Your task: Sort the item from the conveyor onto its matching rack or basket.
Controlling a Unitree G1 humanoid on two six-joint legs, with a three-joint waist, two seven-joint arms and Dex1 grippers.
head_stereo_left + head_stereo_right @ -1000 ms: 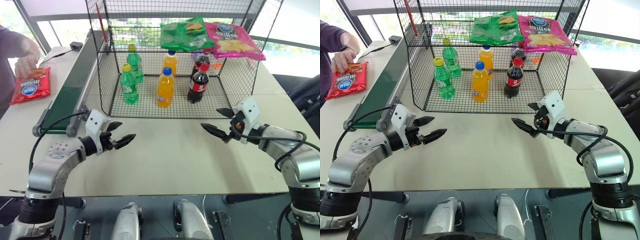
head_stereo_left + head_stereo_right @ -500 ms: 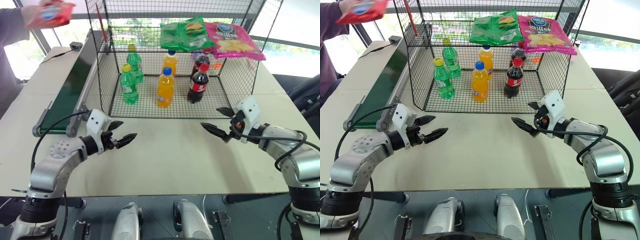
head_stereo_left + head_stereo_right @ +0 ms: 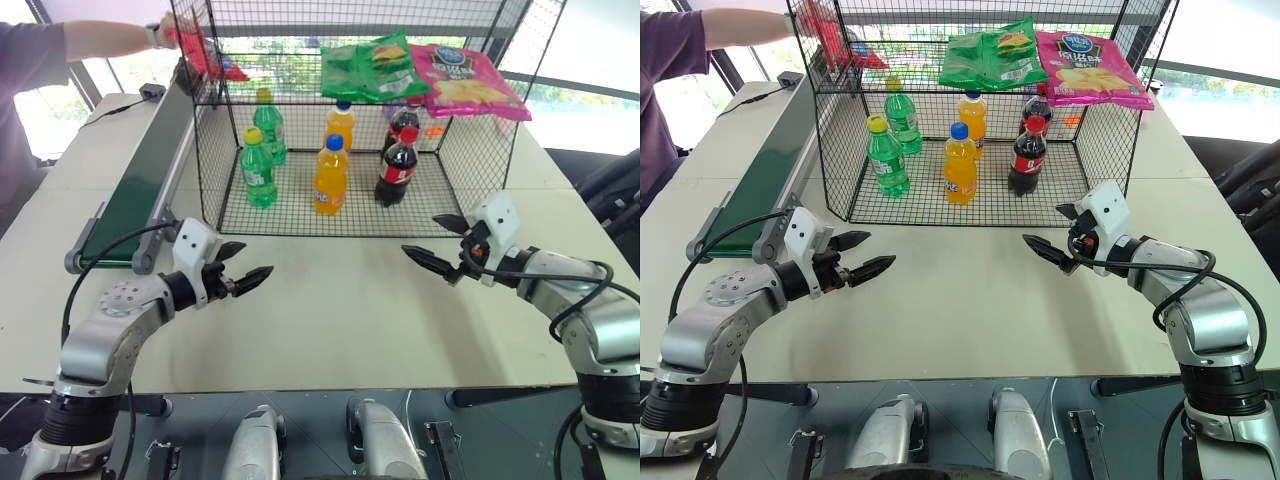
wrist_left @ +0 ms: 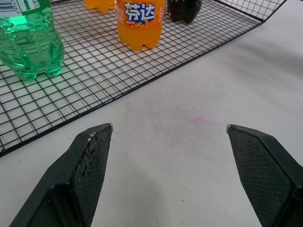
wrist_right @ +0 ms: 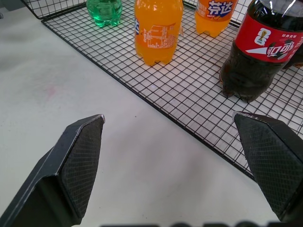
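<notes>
1. Nearest the robot, above the bare table, the left gripper and right gripper are held with fingers spread apart and nothing between them.
2. Beyond them, bottles are kept inside the black wire cage; green and pink chip bags are laid on its top.
3. At the conveyor's far end, beside the cage's top corner, the red chip bag is gripped by a person's hand.
</notes>
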